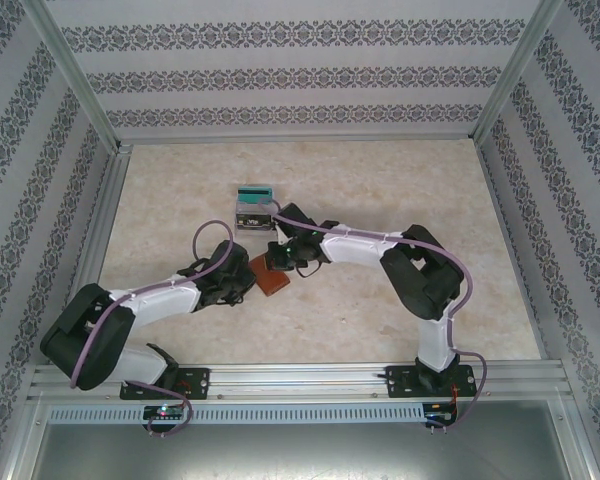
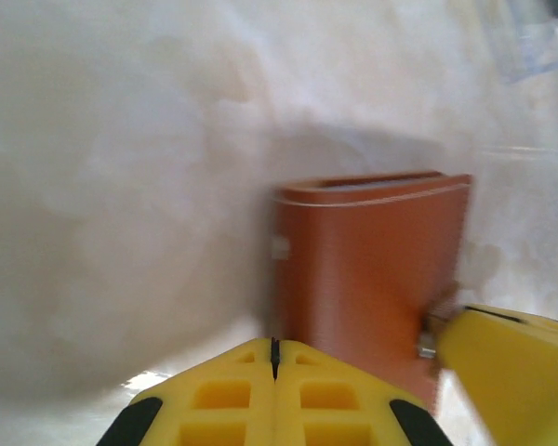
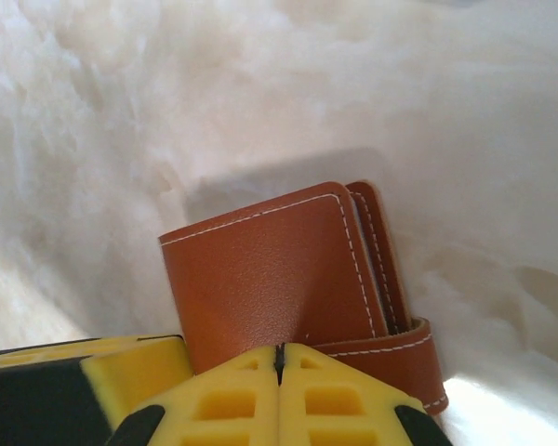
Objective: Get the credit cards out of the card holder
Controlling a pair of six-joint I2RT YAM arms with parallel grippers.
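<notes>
Counter: pale marbled top.
Left hand: fingers closed on the edge of the card holder.
Right hand: likewise closed on the holder's opposite side.
Clear box: teal card standing in it, just beyond the holder toward the far edge.
Card holder: brown leather, folded, held up off the counter between the two hands.

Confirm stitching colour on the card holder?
White, against the brown card holder; clearest in the right wrist view.
</notes>
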